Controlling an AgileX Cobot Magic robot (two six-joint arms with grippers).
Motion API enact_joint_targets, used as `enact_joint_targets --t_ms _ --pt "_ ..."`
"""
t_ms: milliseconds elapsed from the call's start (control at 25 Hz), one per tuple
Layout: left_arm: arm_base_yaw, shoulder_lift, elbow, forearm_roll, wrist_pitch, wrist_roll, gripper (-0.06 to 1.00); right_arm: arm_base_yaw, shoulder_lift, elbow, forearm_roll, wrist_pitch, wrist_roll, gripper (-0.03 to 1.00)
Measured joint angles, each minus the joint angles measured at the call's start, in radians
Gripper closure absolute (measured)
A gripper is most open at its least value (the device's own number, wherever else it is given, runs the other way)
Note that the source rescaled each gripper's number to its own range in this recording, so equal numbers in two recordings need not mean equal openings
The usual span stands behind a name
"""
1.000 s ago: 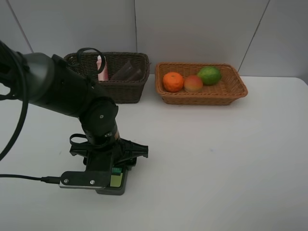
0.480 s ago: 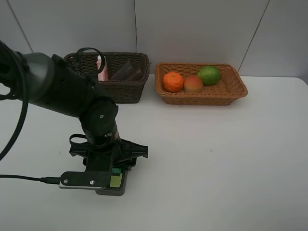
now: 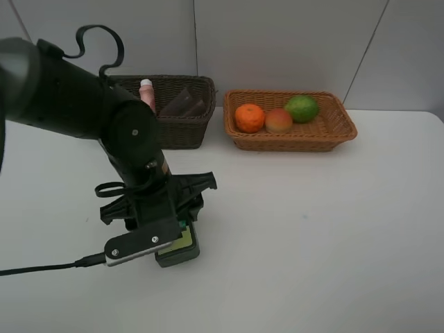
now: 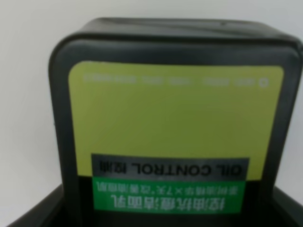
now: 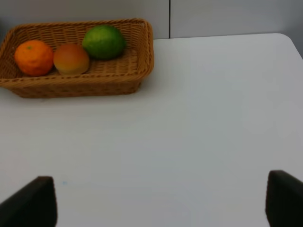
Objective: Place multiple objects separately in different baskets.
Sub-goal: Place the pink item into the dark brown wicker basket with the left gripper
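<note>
My left gripper (image 3: 179,230) is shut on the dark green-labelled pump bottle (image 3: 177,244), low over the table at front left. In the left wrist view the bottle (image 4: 173,127) fills the picture. The pink white-capped bottle (image 3: 147,94) and the mauve cup (image 3: 184,103) lie in the dark brown basket (image 3: 184,133). The orange (image 3: 250,118), the peach-like fruit (image 3: 279,121) and the green fruit (image 3: 302,108) lie in the light tan basket (image 3: 345,129). My right gripper (image 5: 161,201) is open and empty, well short of the tan basket (image 5: 75,86).
The two baskets stand side by side at the back of the white table (image 3: 312,229), near the wall. The left arm's black body (image 3: 83,118) rises in front of the dark basket's left part. A black cable (image 3: 41,268) trails off to the front left.
The left arm has lifted and swung, and the pump bottle has shifted a little right and away from the front edge with the gripper. The fruits and baskets have not moved.
</note>
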Motion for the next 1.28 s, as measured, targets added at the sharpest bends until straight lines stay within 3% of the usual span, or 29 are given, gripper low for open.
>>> enact_joint_targets --t_ms 200,560,720,880,1040,1160,1280 --pt "0.084 -0.031 -0.102 -0.057 0.084 -0.328 0.12 0.000 0.000 0.000 0.000 0.000 0.000 0.11" --pt "0.216 -0.031 -0.348 -0.087 0.121 -1.319 0.12 0.000 0.000 0.000 0.000 0.000 0.000 0.11" --pt "0.265 -0.031 -0.387 -0.060 0.091 -1.663 0.12 0.000 0.000 0.000 0.000 0.000 0.000 0.11" --pt "0.311 -0.031 -0.390 0.037 0.040 -2.009 0.12 0.000 0.000 0.000 0.000 0.000 0.000 0.11" --pt "0.362 -0.031 -0.390 0.186 0.003 -2.289 0.12 0.000 0.000 0.000 0.000 0.000 0.000 0.11" --pt "0.410 -0.031 -0.390 0.262 -0.034 -2.408 0.12 0.000 0.000 0.000 0.000 0.000 0.000 0.11" --pt "0.463 -0.028 -0.390 0.285 -0.098 -2.466 0.12 0.000 0.000 0.000 0.000 0.000 0.000 0.11"
